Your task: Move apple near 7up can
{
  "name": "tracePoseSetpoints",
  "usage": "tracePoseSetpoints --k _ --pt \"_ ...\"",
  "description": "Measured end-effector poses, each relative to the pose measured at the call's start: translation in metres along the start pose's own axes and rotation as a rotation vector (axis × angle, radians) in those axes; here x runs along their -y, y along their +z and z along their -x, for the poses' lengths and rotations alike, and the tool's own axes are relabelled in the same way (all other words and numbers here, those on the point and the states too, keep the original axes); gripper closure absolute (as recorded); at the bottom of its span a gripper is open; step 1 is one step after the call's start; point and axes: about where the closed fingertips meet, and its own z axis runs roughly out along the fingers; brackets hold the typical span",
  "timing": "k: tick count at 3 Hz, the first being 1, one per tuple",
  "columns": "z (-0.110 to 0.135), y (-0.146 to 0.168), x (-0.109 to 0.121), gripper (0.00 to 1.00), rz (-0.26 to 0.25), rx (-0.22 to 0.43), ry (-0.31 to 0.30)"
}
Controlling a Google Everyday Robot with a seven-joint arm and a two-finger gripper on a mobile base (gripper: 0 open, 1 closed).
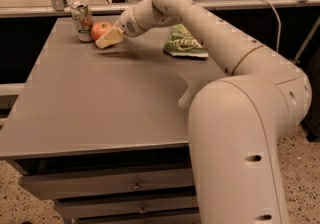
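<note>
The red apple [99, 28] with yellowish patches is at the table's far left, just right of the silver-white 7up can [81, 20], which stands upright near the back edge. My gripper [104, 38] reaches in from the right and is open at the apple. One cream finger [110, 38] lies across the apple's front; the other is hidden behind it. No visible gap separates the apple from the can.
A flat green chip bag [184, 43] lies at the back right of the grey table [100, 103]. My arm [210, 33] stretches over the table's right half. A metal rail [225, 3] runs behind the table. Drawers sit below the front edge.
</note>
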Motion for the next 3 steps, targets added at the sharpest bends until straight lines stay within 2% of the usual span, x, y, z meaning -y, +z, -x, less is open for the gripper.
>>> tracePoseSetpoints --k 2,3 --pt "-0.005 -0.012 -0.002 0.00 0.007 0.012 0.003" --pt "-0.004 -0.049 -0.006 0.00 -0.010 0.082 -0.013"
